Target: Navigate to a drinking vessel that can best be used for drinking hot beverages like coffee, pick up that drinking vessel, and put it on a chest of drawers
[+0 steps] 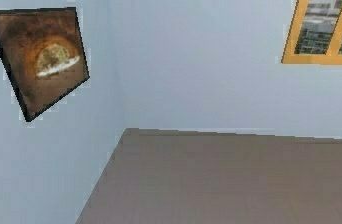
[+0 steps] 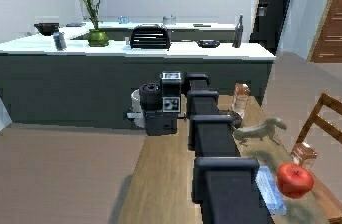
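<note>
In the arm side view my arm (image 2: 214, 150) reaches out over a wooden table (image 2: 169, 190) toward a dark kitchen counter (image 2: 69, 85). The gripper (image 2: 151, 108) is a dark block at the arm's far end, just past the table's far edge. A small white thing (image 2: 137, 102) sits against the gripper's left side, in front of the counter's dark face. It is too small to name, and I cannot tell whether the gripper holds it.
The table carries a red fruit (image 2: 295, 180), a bottle (image 2: 241, 98) and a grey figure (image 2: 261, 128), with a wooden chair (image 2: 329, 130) beside it. On the counter stand a bowl (image 2: 47, 28), a potted plant (image 2: 97, 34) and a black appliance (image 2: 149, 37). Ahead, a corner: a picture (image 1: 44, 55), a window (image 1: 324, 30).
</note>
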